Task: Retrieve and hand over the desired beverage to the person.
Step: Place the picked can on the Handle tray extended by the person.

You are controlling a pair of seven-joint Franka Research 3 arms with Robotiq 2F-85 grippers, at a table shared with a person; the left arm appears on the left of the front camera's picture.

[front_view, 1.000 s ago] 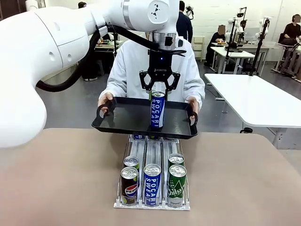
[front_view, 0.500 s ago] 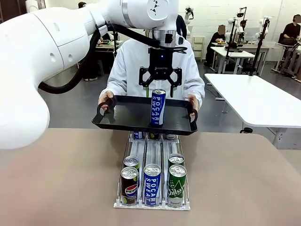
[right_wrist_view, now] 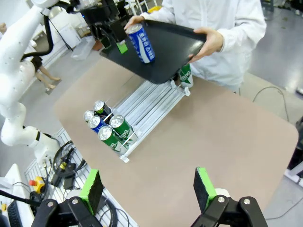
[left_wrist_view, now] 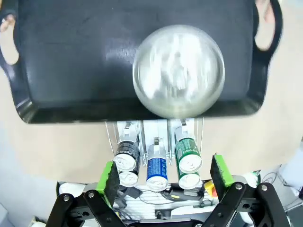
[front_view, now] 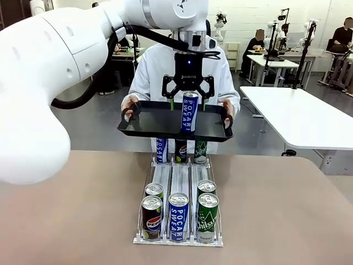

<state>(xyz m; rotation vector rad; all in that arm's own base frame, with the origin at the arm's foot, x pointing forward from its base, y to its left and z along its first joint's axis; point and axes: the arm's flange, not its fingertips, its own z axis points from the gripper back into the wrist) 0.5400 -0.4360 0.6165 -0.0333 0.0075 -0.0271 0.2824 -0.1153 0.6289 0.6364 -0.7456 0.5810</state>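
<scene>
A tall blue and white Pocari Sweat can (front_view: pixel 189 113) stands upright on a shallow black plastic tray (front_view: pixel 146 122), a little right of the tray's middle. A person in a white hooded zip jacket (front_view: pixel 154 74) at the far side of the light brown desk (front_view: pixel 276 210) holds this tray by its end handles, one hand (front_view: pixel 130 105) on each, above the far end of a clear three-lane can rack (front_view: pixel 171 176). The left pincer (front_view: pixel 188 105) points down over the can with its jaws released and spread wide. In the front view its green pads (front_view: pixel 172 102) flank the can's top with a gap on each side, gripping nothing. At the rack's near end stand a black Pepsi can (front_view: pixel 151 216), a second blue Pocari Sweat can (front_view: pixel 178 215) and a green soda can (front_view: pixel 208 216). Three more cans (front_view: pixel 181 150) sit at the far end, below the tray. The right pincer (right_wrist_view: pixel 147 177) hangs high above the desk, jaws wide apart and empty.
</scene>
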